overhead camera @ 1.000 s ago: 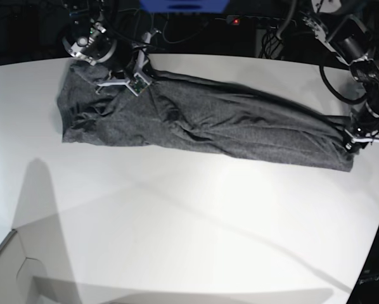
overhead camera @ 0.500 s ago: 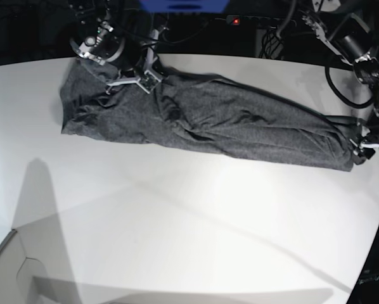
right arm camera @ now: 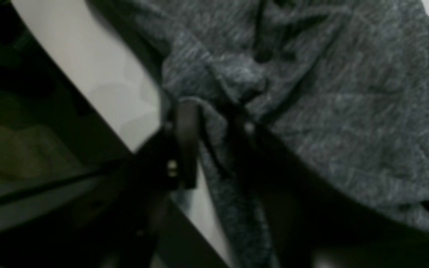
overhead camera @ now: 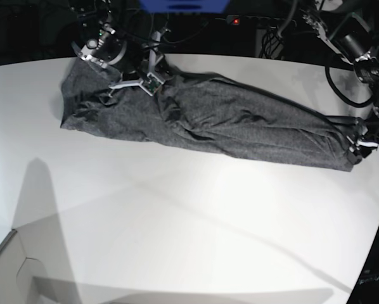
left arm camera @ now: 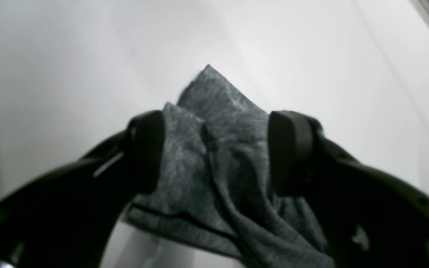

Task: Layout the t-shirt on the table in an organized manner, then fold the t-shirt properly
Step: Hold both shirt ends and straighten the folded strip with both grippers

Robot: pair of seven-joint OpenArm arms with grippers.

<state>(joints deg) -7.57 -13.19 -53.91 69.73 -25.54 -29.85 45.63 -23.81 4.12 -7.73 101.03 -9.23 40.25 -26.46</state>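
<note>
T-shirt (overhead camera: 208, 120) lay stretched in long rumpled band across far half of table (overhead camera: 177, 240). Left gripper (left arm camera: 214, 152) straddled shirt's end corner, jaws apart, nothing clamped. Right gripper (right arm camera: 214, 130) at shirt's opposite end by table edge; blurred, grip unclear. Judged light, limp, non-slippery knit; best pinched at hem corners and shoulder seams.

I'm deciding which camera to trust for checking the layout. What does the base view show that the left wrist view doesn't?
Only the base view shows the whole t-shirt stretched as a long, wrinkled band across the table, with an arm at each end, including the right gripper at the far end. Only the left wrist view shows the left gripper close up, its jaws apart, with a pointed corner of cloth lying between them. Both show the grey shirt resting on the white tabletop.
</note>
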